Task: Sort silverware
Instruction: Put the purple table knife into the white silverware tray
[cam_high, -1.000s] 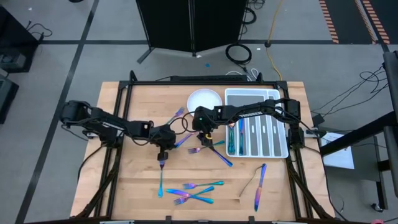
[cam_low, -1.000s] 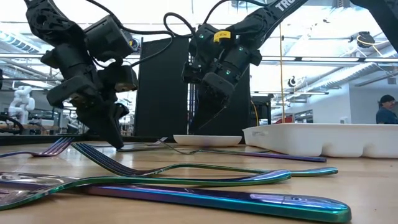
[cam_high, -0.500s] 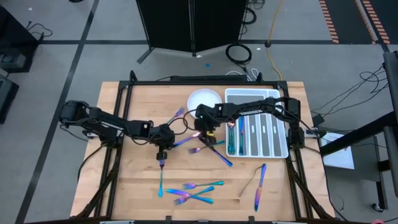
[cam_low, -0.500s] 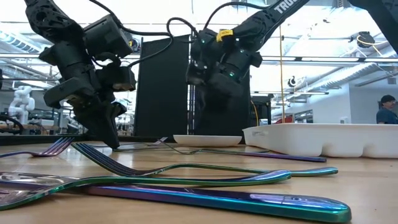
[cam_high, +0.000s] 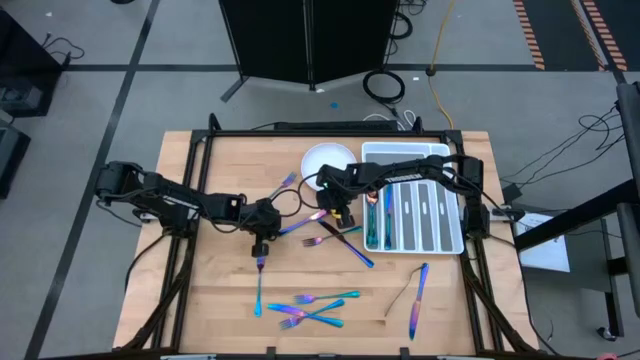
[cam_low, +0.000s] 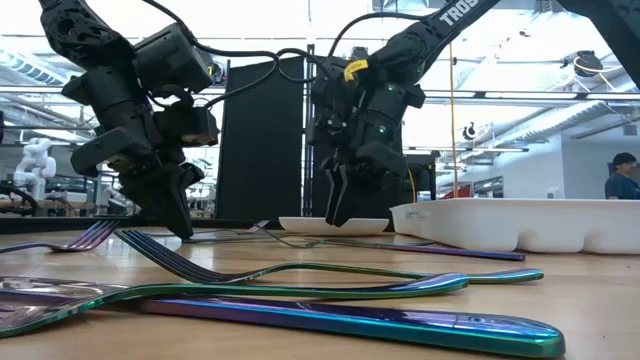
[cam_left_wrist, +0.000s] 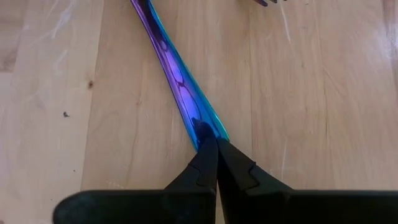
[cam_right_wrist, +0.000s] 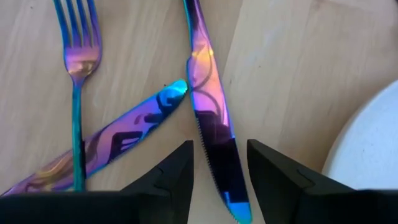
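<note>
Silverware (cam_high: 305, 305) lies scattered across your table (cam_high: 200, 300) in the high view, some already in the tray (cam_high: 445, 245). Low view: both arms reach down among it. Your left gripper (cam_left_wrist: 213, 146) is pinched closed on a purple-blue handle (cam_left_wrist: 177, 81). Your right gripper (cam_right_wrist: 219, 163) straddles a knife (cam_right_wrist: 211, 124), fingers parted, beside a fork (cam_right_wrist: 78, 68).

My left gripper (cam_left_wrist: 214, 144) covers the near end of a purple-blue handle (cam_left_wrist: 177, 81), whose far end runs off the picture's edge, so I cannot tell which utensil it is. Past my right gripper (cam_right_wrist: 219, 163), the knife (cam_right_wrist: 211, 118) loses its handle beyond the frame, and only an arc of the white plate (cam_right_wrist: 367, 143) shows. From above, the pieces in the tray (cam_high: 452, 232) are too small to tell apart.
</note>
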